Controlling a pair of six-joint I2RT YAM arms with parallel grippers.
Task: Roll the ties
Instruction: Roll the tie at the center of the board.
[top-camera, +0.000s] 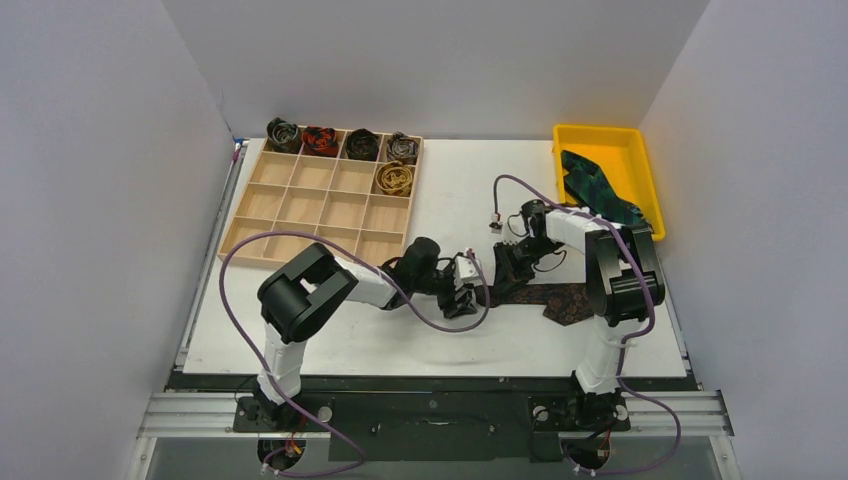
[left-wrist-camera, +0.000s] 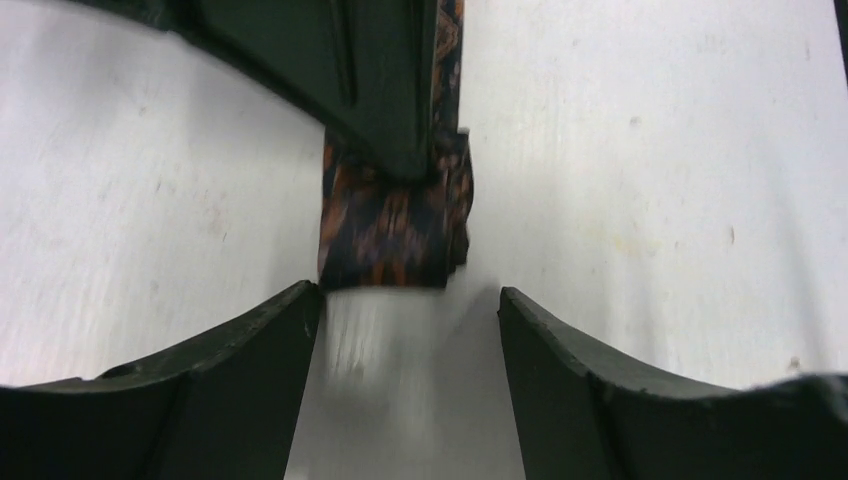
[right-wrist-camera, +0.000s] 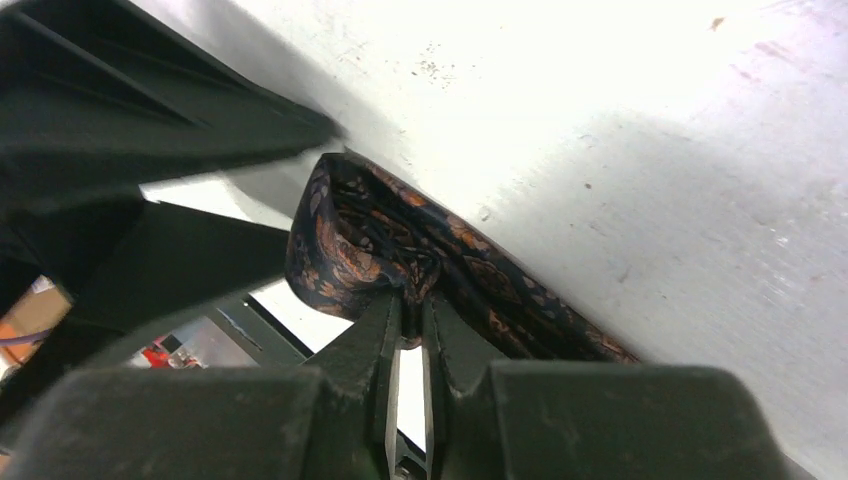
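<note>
A dark brown-black tie with orange pattern lies flat on the white table. Its narrow end is folded into a small loop. My right gripper is shut on that folded end and pinches the fabric at the fingertips. My left gripper is open and empty just left of it. In the left wrist view the folded end sits just beyond the open gripper, under the right gripper's finger. A green-blue tie lies in the yellow bin.
A wooden compartment tray stands at the back left. It holds several rolled ties in its far cells, such as a red one and a gold one. White walls close in the table on three sides.
</note>
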